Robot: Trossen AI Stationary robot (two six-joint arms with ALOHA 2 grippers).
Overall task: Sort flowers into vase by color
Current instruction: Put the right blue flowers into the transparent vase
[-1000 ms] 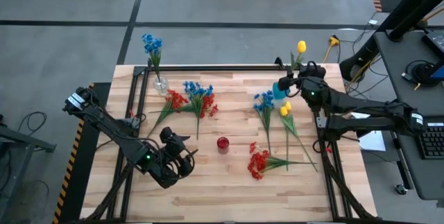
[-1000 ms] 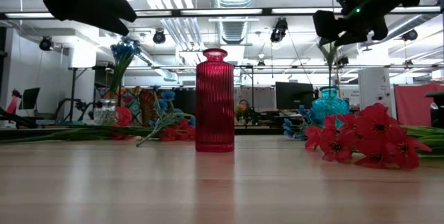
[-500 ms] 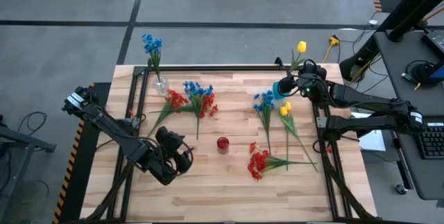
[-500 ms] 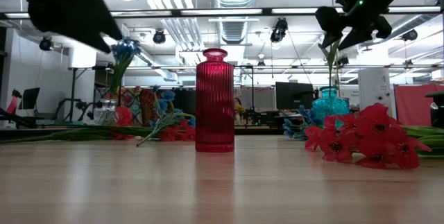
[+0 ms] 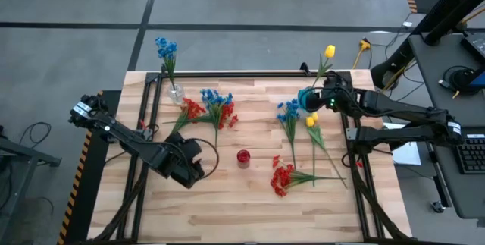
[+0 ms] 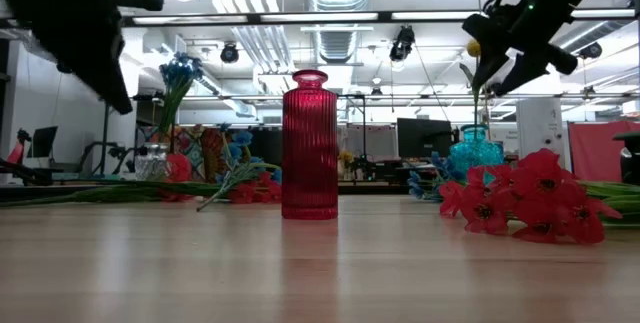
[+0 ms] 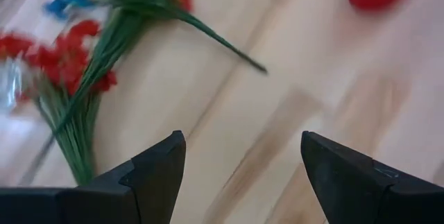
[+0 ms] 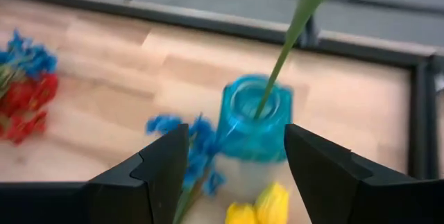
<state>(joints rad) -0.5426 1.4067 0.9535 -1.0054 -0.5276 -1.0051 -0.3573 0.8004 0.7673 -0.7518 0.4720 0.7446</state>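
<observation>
My left gripper [image 5: 189, 152] [image 7: 243, 148] is open and hovers over bare table, left of the red vase [image 5: 243, 156] [image 6: 309, 145]. A mixed red and blue bunch [image 5: 211, 108] [image 7: 76, 78] lies beyond it. A clear vase [image 5: 176, 92] holds a blue sprig [image 5: 165, 48]. My right gripper [image 5: 307, 97] [image 8: 236, 134] is open above the blue vase [image 5: 305, 99] [image 8: 255, 116], in which a yellow tulip [image 5: 329, 51] stands by its stem [image 8: 291, 37]. Blue [image 5: 289, 112], yellow [image 5: 311, 120] and red [image 5: 283, 177] sprigs lie flat on the table.
A black frame rail [image 5: 250, 73] runs along the table's far edge, with more rails down both sides. The near part of the wooden table [image 5: 242, 215] is bare. Cables and a desk with a keyboard [image 5: 471, 154] lie off the right side.
My left gripper has come down a little, turning as it went. My right gripper has stayed by the blue vase and tipped downward. The flowers and vases have not moved.
</observation>
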